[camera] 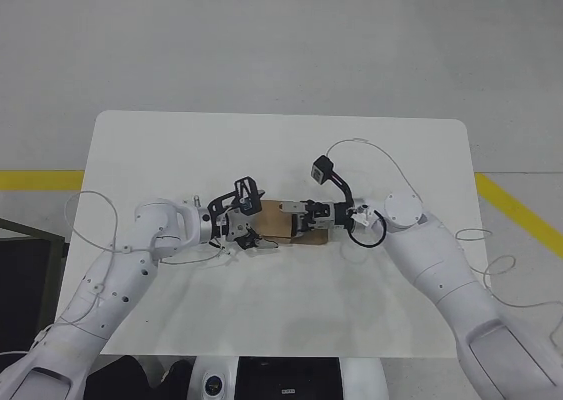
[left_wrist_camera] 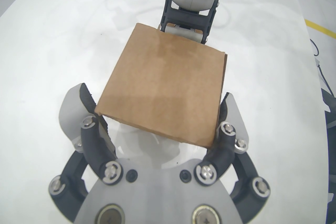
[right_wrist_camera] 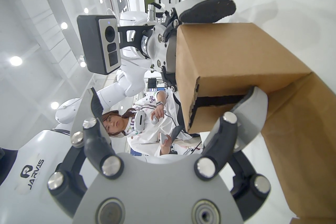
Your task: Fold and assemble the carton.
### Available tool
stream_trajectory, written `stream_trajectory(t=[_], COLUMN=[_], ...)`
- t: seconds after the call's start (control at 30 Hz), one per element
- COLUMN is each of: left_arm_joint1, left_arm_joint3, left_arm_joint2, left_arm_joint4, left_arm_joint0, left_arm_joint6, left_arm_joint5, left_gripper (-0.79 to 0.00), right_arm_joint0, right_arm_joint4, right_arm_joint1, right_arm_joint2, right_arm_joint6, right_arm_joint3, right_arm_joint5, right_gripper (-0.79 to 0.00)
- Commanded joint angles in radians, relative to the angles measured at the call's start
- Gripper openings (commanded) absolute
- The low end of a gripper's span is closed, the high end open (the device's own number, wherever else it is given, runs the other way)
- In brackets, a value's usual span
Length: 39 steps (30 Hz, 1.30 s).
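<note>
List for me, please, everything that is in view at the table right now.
carton: 1, brown, at the table's middle, between the two grippers
table: 1, white, beneath the carton and arms
floor tape: 2 stretches, yellow, on the grey floor either side of the table
left gripper: 1, grey and black, open, the carton between its fingers
right gripper: 1, grey and black, open, one finger tucked into a gap at the carton's opposite end
</note>
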Motion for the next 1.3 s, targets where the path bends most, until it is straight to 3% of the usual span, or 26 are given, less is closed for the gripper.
stream_trajectory(t=[0.0,0.37,0.63,0.97,1.27], left_arm_joint1=[0.000,-0.001,-0.008,-0.010,-0.010], left_arm_joint3=[-0.002,-0.003,0.023,0.040,0.038], left_arm_joint2=[-0.001,0.003,0.013,-0.007,-0.015], left_arm_joint4=[-0.005,-0.036,-0.083,-0.148,-0.166], left_arm_joint0=[0.001,0.021,0.018,0.022,0.025], left_arm_joint6=[-0.004,-0.021,-0.018,-0.008,-0.018], left_arm_joint5=[0.002,0.009,0.029,0.047,0.051], left_gripper=[0.000,0.000,0.000,0.000,0.000], right_arm_joint0=[0.002,0.015,0.012,-0.036,-0.185], right_arm_joint4=[0.002,0.005,-0.015,-0.106,-0.250], right_arm_joint1=[-0.003,-0.014,0.008,0.074,0.152], right_arm_joint2=[-0.002,0.006,0.053,0.182,0.339], right_arm_joint6=[0.002,-0.009,0.043,0.054,0.026], right_arm_joint3=[0.006,0.036,0.018,-0.067,-0.273], right_arm_joint5=[-0.002,-0.006,0.029,0.063,0.147], right_gripper=[0.000,0.000,0.000,0.000,0.000])
